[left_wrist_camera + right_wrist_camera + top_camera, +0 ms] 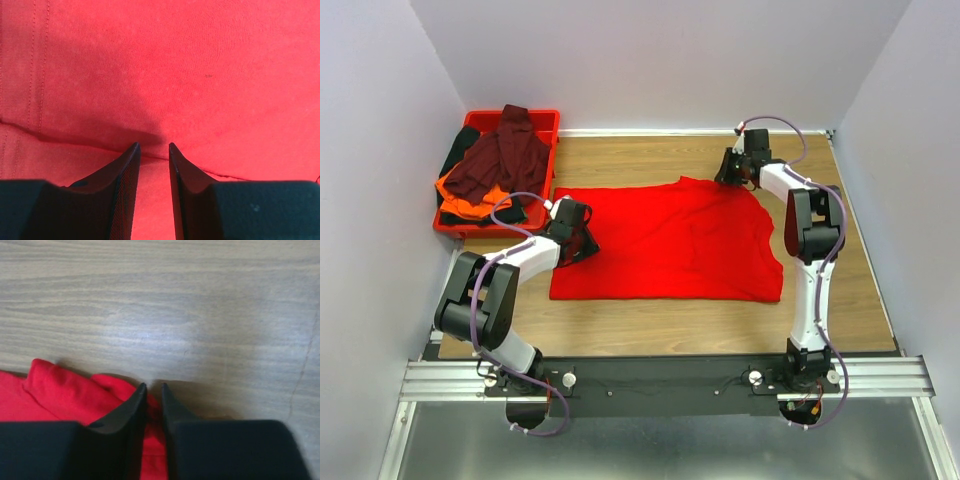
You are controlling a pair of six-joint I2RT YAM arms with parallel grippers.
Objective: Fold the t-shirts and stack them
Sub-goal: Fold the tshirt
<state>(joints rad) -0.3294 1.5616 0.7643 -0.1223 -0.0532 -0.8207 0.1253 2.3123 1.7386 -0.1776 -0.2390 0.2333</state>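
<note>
Nearest, a metal rail (670,378) runs along the near edge of the worktop (650,320). At the far left corner sits a red plastic tray (548,120) piled with crumpled shirts. A dark maroon shirt (505,160) lies on top, an orange shirt (465,188) shows under its near side, and a black shirt (455,158) sits at the left rim.

Just right of the tray, the left pincer (578,242) points down onto the left edge of the bright red shirt (670,240). Seen from the left wrist, its fingers (127,170) stand a little apart, with red cloth showing in the gap and a fold line running past the tips. Whether they clamp the cloth I cannot tell.

The bright red shirt lies spread flat across the middle of the worktop. Its near edge is straight and its far edge rises to a point near the centre.

At the shirt's far right corner, the right pincer (728,172) is down at the worktop. Seen from the right wrist, its fingers (125,410) are nearly together, closing on a bunched fold of the red cloth, with wood grain beyond the tips.
</note>
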